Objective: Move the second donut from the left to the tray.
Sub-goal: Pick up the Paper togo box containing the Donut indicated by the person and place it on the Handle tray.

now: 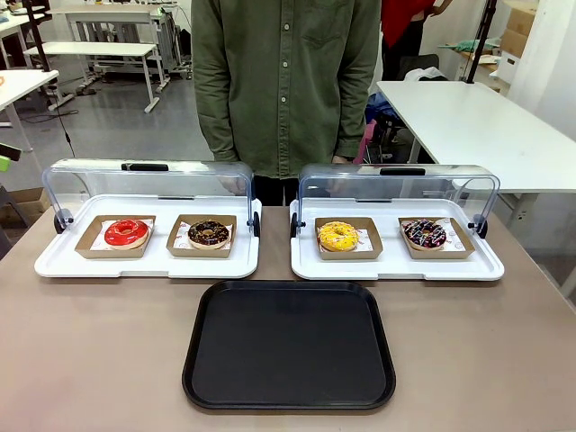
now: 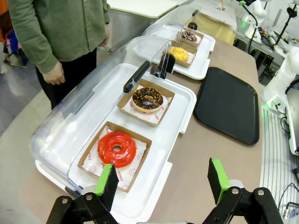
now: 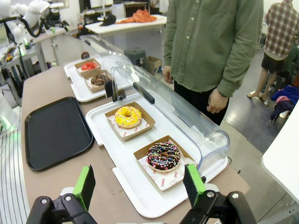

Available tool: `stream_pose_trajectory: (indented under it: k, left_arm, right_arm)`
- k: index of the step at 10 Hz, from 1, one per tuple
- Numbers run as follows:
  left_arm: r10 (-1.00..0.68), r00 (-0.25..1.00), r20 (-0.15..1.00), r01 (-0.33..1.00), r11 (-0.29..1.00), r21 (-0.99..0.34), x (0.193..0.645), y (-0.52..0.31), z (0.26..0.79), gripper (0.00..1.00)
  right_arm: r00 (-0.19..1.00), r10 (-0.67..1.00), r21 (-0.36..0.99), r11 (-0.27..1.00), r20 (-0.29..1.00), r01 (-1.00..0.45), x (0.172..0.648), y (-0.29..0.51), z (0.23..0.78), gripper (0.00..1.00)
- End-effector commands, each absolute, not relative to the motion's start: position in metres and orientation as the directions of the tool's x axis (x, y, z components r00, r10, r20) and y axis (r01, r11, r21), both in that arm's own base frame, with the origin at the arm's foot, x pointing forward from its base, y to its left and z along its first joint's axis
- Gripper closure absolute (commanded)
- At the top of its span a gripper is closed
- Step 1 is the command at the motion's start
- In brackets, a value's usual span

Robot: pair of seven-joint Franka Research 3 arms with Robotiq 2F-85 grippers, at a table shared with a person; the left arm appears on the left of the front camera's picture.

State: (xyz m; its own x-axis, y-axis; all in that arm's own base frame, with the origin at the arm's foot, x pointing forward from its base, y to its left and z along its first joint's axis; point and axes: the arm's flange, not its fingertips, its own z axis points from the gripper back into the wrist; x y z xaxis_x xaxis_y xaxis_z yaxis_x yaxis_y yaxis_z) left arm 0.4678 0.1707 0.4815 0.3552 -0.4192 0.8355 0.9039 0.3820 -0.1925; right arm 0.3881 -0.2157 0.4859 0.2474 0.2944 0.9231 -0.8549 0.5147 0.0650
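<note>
A: Any writing near the second donut from the left point(image 2: 147, 99)?

B: Only some red print on the white paper liner point(image 2: 161, 113) under it, too small to read. The donut is a ring with glossy dark chocolate icing and tiny pale sprinkles. It sits in a shallow square brown cardboard holder point(image 2: 125, 104). That's on a smooth white tray point(image 2: 182, 100), and the tray's clear domed lid point(image 2: 93, 107) with a black handle point(image 2: 136, 77) is flipped up toward the person point(image 1: 286, 81).

A: And the claws?

B: The left gripper point(image 2: 162, 182) is spread wide with nothing between its green pads, up off the table. The chocolate donut is straight ahead of it and well apart. The red-glazed donut point(image 2: 117, 148) is in the nearer holder, between the gripper and the chocolate one. The right gripper point(image 3: 139, 185) is wide open and empty too. From its wrist camera the chocolate donut is far off, on the far white tray, past the yellow donut point(image 3: 128, 116) and the one with multicoloured sprinkles point(image 3: 163, 157).

A: And the black tray point(image 1: 288, 346)?

B: It's flat matte plastic with rounded corners and a raised rim. It lies on the brown tabletop point(image 1: 90, 342) just on the robot's side of the two white trays.
</note>
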Motion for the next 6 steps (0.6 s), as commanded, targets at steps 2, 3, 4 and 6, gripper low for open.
stream_pose_trajectory:
  k: [2, 3, 4, 6]
  left_arm:
    - [-0.424, 0.357, 0.832, 0.904, 0.382, -0.193, 0.4678, 0.1701, 0.4832, 0.00]
    - [-0.424, 0.357, 0.832, 0.904, 0.382, -0.193, 0.4678, 0.1701, 0.4832, 0.00]
    - [-0.424, 0.357, 0.832, 0.904, 0.382, -0.193, 0.4678, 0.1701, 0.4832, 0.00]
    - [-0.424, 0.357, 0.832, 0.904, 0.382, -0.193, 0.4678, 0.1701, 0.4832, 0.00]
  right_arm:
    - [0.241, 0.293, 0.062, 0.512, 0.925, -0.857, 0.3883, -0.2149, 0.4873, 0.00]
    - [0.241, 0.293, 0.062, 0.512, 0.925, -0.857, 0.3883, -0.2149, 0.4873, 0.00]
    - [0.241, 0.293, 0.062, 0.512, 0.925, -0.857, 0.3883, -0.2149, 0.4873, 0.00]
    - [0.241, 0.293, 0.062, 0.512, 0.925, -0.857, 0.3883, -0.2149, 0.4873, 0.00]
